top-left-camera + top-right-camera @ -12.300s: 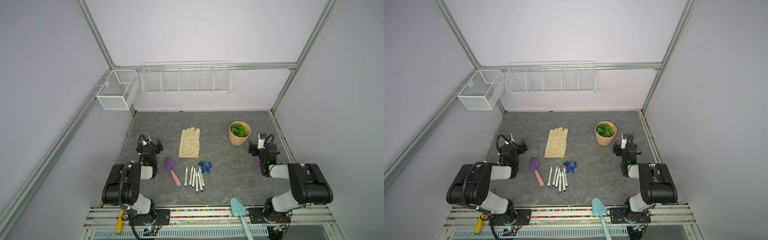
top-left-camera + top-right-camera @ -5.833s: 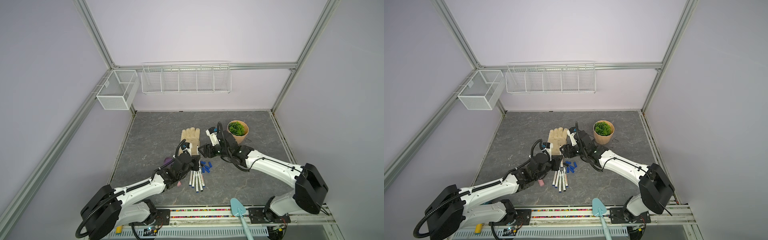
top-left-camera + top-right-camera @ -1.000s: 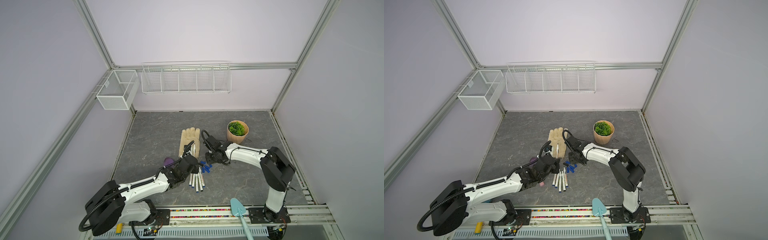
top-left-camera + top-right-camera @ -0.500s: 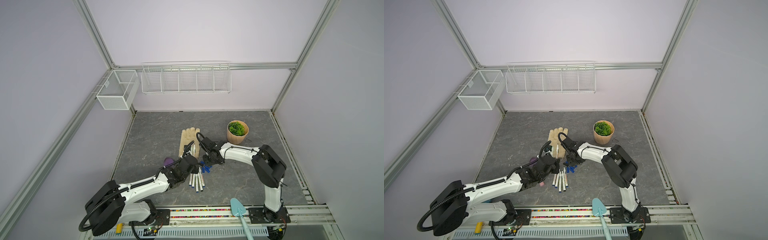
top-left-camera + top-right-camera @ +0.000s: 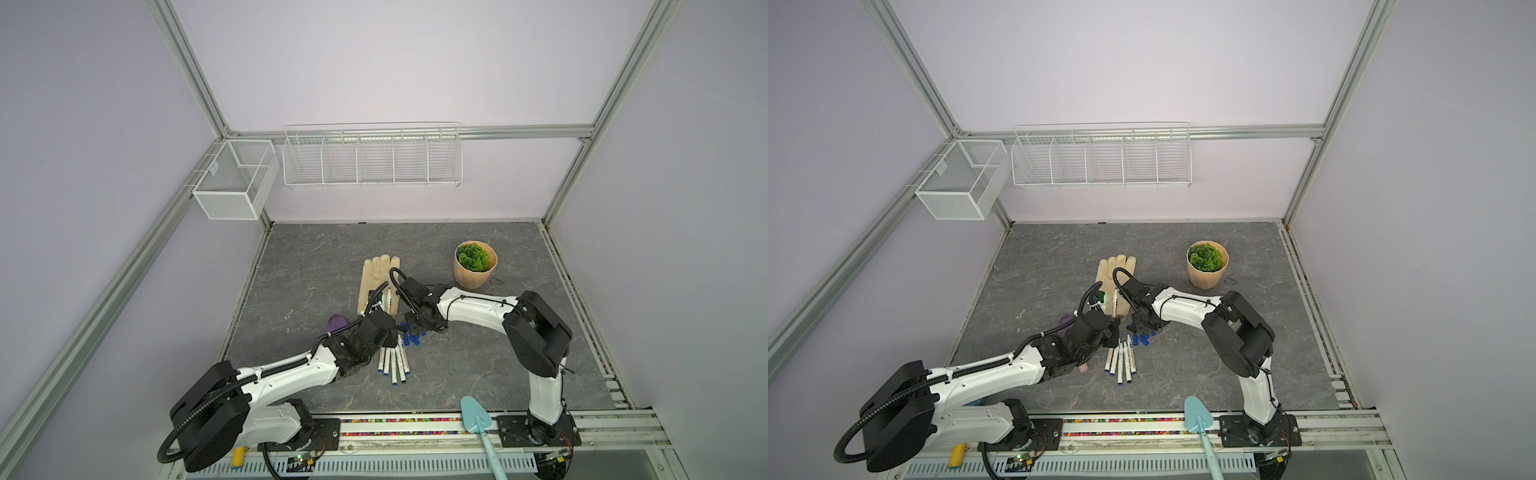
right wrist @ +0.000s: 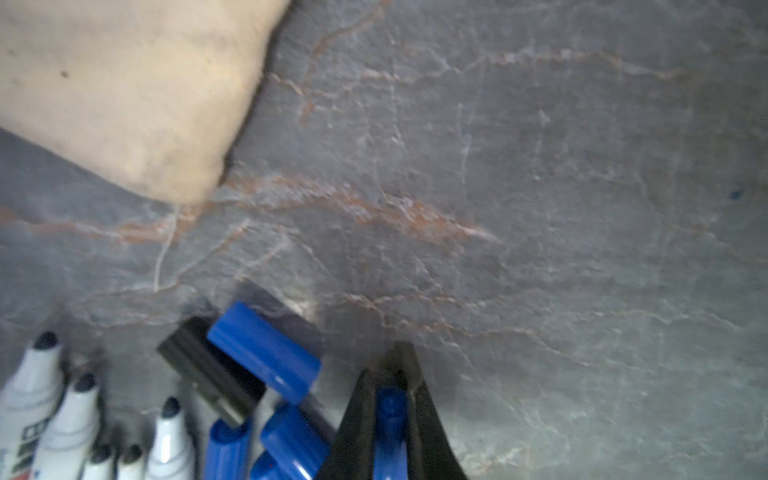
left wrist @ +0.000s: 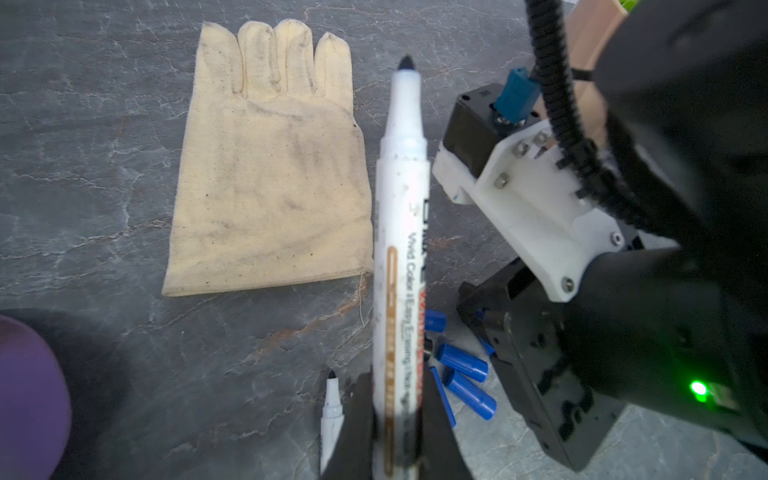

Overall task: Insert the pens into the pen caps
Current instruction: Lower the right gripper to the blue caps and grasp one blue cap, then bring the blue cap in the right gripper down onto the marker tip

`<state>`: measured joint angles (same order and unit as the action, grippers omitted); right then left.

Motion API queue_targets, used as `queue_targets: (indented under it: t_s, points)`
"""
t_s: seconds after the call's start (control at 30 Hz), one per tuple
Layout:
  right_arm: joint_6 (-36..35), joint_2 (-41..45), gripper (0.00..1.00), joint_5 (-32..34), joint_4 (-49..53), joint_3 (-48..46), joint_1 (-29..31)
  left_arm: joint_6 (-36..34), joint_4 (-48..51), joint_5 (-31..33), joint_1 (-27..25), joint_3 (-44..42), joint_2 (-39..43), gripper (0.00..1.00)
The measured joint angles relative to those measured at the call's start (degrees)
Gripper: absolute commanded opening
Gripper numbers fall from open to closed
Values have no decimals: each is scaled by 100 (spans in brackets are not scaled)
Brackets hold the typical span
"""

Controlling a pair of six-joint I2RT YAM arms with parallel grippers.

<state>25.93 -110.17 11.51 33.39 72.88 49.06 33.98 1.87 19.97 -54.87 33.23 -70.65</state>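
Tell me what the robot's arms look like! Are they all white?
Not all white. The left arm and right arm are smooth white tubes joined by chunky black joints. A bumpy black cable runs along each one. The left end effector and right end effector each have two thin, pointed black fingers. A tiny green light glows near the right wrist.

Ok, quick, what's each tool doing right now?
Left tool: closed, holding a pen.
Right tool: closed on a blue cap.
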Motion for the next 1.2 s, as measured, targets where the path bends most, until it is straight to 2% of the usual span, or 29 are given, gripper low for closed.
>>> queue_targets:
  t_s: [0.17, 0.27, 0.43, 0.77, 1.2]
  points:
    - [177, 1239, 10, -153, -719, -859, -262, -181, -173, -372, 0, 0, -2, 0]
    - [352, 2079, 10, -470, -1482, -1331, -505, -352, -363, -745, 0, 0, -9, 0]
    - [555, 2841, 10, -887, -2479, -1764, -673, -588, -616, -1305, 0, 0, -52, 0]
    - [817, 3379, 11, -1169, -3595, -2059, -800, -839, -863, -1965, 0, 0, -101, 0]
    - [946, 3324, 11, -1410, -4054, -2114, -809, -907, -914, -2052, -4, 0, -96, 0]
